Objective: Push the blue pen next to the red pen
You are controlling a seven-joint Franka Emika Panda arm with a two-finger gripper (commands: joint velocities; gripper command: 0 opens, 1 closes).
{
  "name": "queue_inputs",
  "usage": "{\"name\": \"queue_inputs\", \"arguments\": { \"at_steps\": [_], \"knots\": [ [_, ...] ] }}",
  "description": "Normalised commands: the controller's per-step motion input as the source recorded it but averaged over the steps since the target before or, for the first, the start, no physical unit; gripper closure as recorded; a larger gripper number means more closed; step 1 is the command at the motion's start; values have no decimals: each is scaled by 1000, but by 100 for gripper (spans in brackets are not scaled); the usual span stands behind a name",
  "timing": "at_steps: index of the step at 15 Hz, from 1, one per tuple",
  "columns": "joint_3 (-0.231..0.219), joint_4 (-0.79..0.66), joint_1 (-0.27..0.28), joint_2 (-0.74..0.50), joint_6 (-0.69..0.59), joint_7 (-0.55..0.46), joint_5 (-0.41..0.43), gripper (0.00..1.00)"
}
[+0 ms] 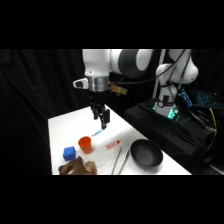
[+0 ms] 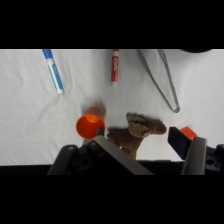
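Note:
The blue pen (image 1: pixel 97 134) (image 2: pixel 53 70) lies flat on the white table (image 1: pixel 65 125), blue with a whitish middle. The red pen (image 1: pixel 112 145) (image 2: pixel 115 66) lies apart from it, a clear gap of bare table between them. My gripper (image 1: pixel 103 119) (image 2: pixel 150 150) hangs well above the table, over the blue pen's far end in the side view, touching neither pen. Its fingers (image 2: pixel 187 147) stand apart and hold nothing. In the wrist view both pens sit near the top edge, the blue one at left, the red one at centre.
An orange cup (image 1: pixel 85 144) (image 2: pixel 90 125) stands near the blue pen. A blue cube (image 1: pixel 69 153) and a brown lumpy object (image 1: pixel 77 167) (image 2: pixel 136 131) sit at the table's front. Metal tongs (image 1: pixel 120 159) (image 2: pixel 161 77) lie beside a black bowl (image 1: pixel 146 152).

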Motion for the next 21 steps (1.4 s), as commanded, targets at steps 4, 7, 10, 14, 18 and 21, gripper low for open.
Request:
{"name": "queue_inputs", "arguments": {
  "at_steps": [4, 7, 10, 14, 18, 21],
  "knots": [
    [16, 43, -82, -29, -61, -47, -4, 0],
    [-78, 47, -161, -155, -180, -139, -85, 0],
    [-120, 17, -199, -214, -230, -246, -110, 0],
    [-115, 105, -206, -101, -286, -441, -108, 0],
    [-84, 178, -147, 99, -209, -421, -209, 0],
    [-32, 166, -93, 251, 98, -283, -149, 0]
  ]
}}
